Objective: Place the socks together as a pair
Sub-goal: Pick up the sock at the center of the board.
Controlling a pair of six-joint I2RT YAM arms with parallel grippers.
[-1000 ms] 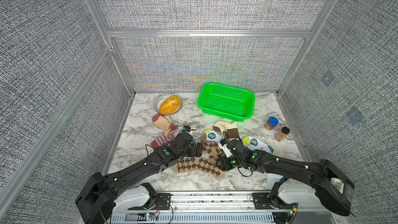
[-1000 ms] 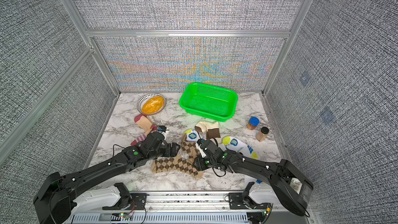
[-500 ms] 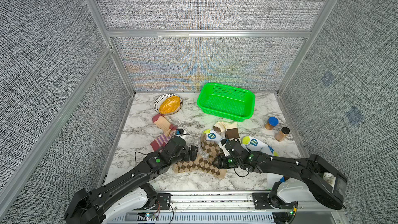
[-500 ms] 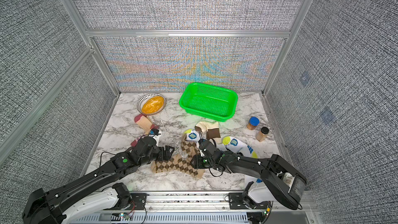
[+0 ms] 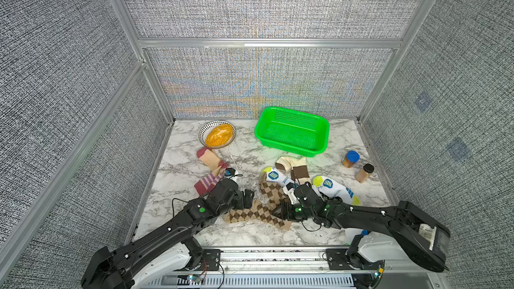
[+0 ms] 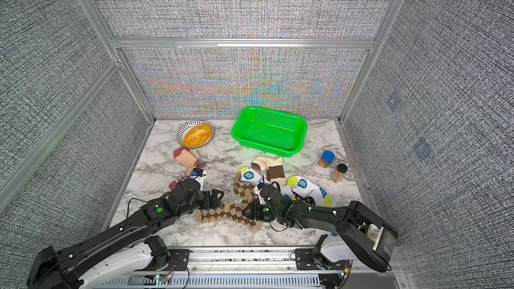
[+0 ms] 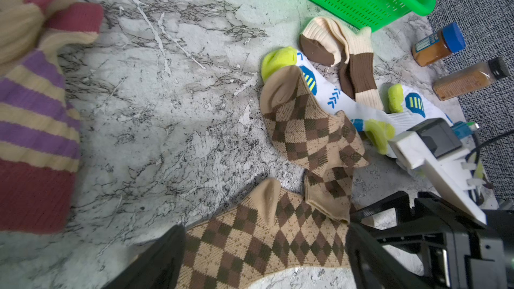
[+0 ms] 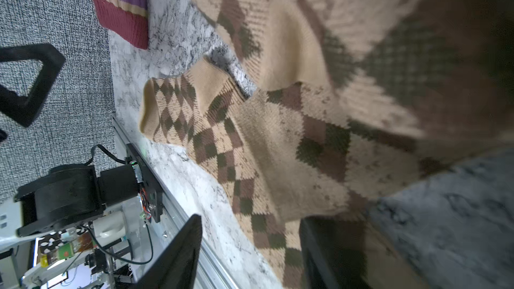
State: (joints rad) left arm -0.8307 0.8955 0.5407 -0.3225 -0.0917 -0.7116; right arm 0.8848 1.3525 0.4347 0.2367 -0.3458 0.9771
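Here, both top views give the whole layout on the marble tabletop (image 5: 180, 168). Two tan-brown argyle socks meet near its front edge. The flat argyle sock (image 5: 250, 215) lies along that edge, and the rear argyle sock (image 5: 271, 191) runs back from it. The left pincer (image 5: 247, 200) is above the flat sock's rear edge. The right pincer (image 5: 281, 211) is where the two socks overlap.

Behind them lie a white sock with lime spots (image 5: 278, 177), a second white sock (image 5: 331, 187) beside the right arm, and cream socks with brown bands (image 5: 294, 166). A maroon-peach striped sock (image 5: 210, 170) lies to the left. A green basket (image 5: 324, 137), a bowl (image 5: 204, 132) and two jars (image 5: 351, 159) stand at the back.

Only the left wrist view shows how the left pincer (image 7: 264, 251) stands. Its fingers (image 7: 155, 259) are spread wide, and the flat argyle sock (image 7: 264, 240) lies loose on the tabletop below them, not squeezed. This view also shows the rear argyle sock (image 7: 306, 132) with its toe over the white sock and its cuff resting on the flat one.

Only the right wrist view shows the right pincer (image 8: 250, 254) up close. Its jaws are partly apart, with argyle fabric and some tabletop showing in the gap. Argyle fabric, blurred near the lens, passes over one finger (image 8: 328, 251), but the jaws are not closed on it. One end of the flat argyle sock (image 8: 172, 112) lies near the front rail.
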